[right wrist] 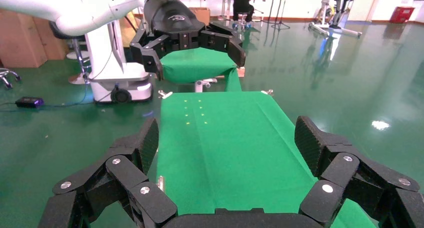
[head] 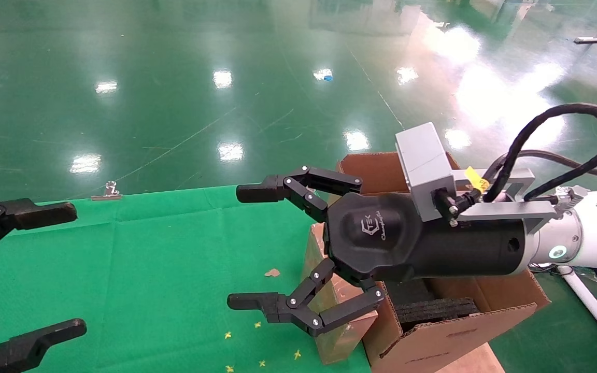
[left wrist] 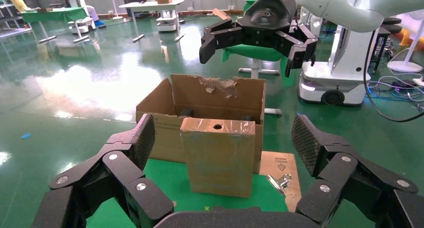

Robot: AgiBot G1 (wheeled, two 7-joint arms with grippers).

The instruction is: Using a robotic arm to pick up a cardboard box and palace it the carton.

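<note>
Green surface [head: 138,259], carton [head: 459,321] at its right edge. Right gripper [head: 249,248] hangs above the carton's left side, jaws spread wide, grasping nothing. Box [left wrist: 218,155] stands upright on the surface, touching the carton's left wall. Left gripper [head: 50,269] at far left, jaws released.

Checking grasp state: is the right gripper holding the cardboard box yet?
No. In the head view the right gripper is open and empty above the green cloth, while the cardboard box stands untouched against the carton.
</note>
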